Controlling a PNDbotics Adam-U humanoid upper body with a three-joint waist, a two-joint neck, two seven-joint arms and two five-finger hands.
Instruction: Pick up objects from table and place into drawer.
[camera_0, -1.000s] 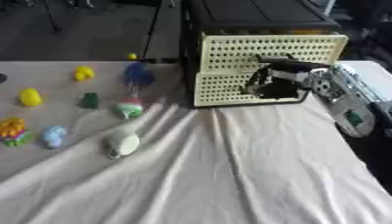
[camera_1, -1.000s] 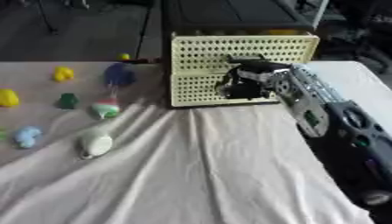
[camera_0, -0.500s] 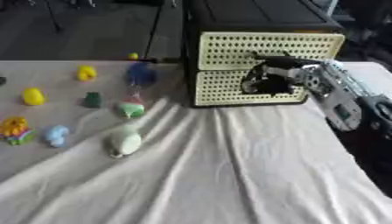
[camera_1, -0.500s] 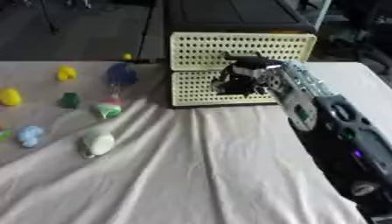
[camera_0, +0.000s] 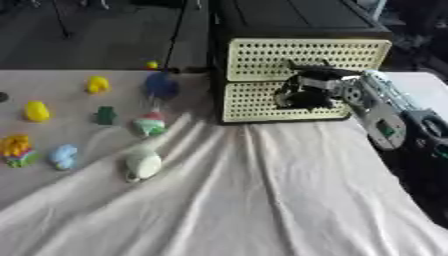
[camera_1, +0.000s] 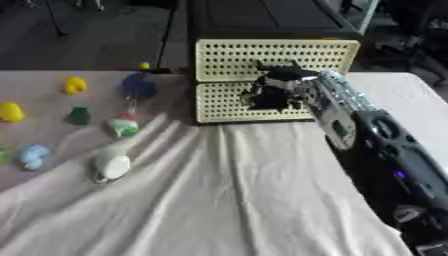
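From my seat, rumpled white cloth covers the bench nearest me. Small toys lie scattered at left, shapes too soft to name. Beyond, my right robot hand is against the lower drawer of the perforated cabinet; I cannot tell whether its fingers are curled. Left robot hand is unseen.

A lab or test room: a cloth-draped bench, stand legs on dark floor far left of the robot hand.
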